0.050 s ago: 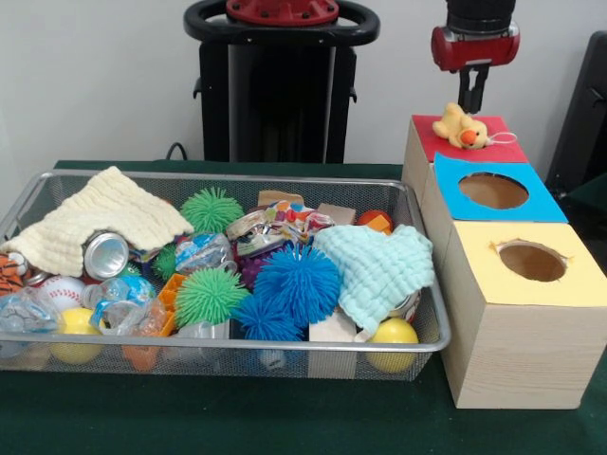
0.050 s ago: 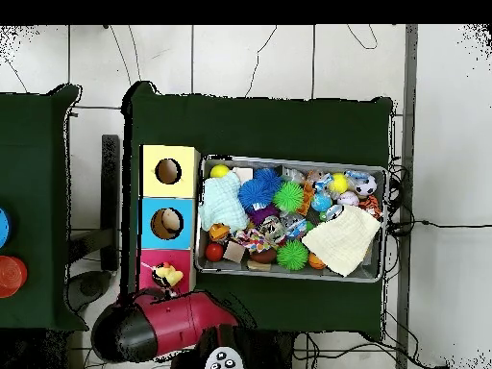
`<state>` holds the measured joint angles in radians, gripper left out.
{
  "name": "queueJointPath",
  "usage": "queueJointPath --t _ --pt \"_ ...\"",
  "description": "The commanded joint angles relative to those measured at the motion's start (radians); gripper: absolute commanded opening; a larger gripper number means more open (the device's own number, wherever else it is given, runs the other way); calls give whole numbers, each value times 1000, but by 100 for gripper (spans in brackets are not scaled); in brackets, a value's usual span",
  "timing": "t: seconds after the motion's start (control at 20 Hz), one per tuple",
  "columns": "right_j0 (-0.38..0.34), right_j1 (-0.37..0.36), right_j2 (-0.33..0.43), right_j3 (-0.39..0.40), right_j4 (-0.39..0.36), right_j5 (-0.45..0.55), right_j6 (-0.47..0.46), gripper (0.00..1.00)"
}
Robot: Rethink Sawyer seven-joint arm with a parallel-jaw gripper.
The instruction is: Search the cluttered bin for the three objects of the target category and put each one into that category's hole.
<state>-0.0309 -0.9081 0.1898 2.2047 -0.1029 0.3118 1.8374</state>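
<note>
A yellow plush duck (image 1: pixel 459 126) with an orange beak lies on top of the red box (image 1: pixel 493 149), the farthest of three boxes beside the bin. In the overhead view the duck (image 2: pixel 170 277) covers the middle of the red top (image 2: pixel 149 274), so only part of the hole shows there. My gripper (image 1: pixel 471 104) hangs just above and behind the duck, not touching it. The blue box (image 1: pixel 493 191) and the yellow box (image 1: pixel 531 262) each show an open round hole. The wire bin (image 1: pixel 228 353) is full of mixed toys.
In the bin lie blue (image 1: pixel 296 282) and green spiky balls (image 1: pixel 209 296), a cream cloth (image 1: pixel 100 223), a mint cloth (image 1: pixel 377 267), a can (image 1: pixel 105 256), a baseball (image 1: pixel 61 291) and yellow balls (image 1: pixel 393 334). My red arm (image 2: pixel 173 322) reaches over the table edge next to the red box.
</note>
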Motion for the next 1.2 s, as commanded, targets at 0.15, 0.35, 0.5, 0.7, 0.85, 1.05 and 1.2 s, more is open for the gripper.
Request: queueJointPath --t 0.15,0.35,0.5,0.7,0.85,1.05,1.2 --pt "11 67 -29 -28 -57 -26 103 0" --pt "32 90 -53 -53 -63 -37 114 0" --pt "40 92 -61 -61 -59 -34 112 0" --pt "25 55 -40 -42 -42 -5 99 0" --pt "2 -14 -9 -15 -16 56 81 0" --pt "-14 -89 19 13 19 118 70 0" --pt "-8 -106 23 14 28 140 75 0"
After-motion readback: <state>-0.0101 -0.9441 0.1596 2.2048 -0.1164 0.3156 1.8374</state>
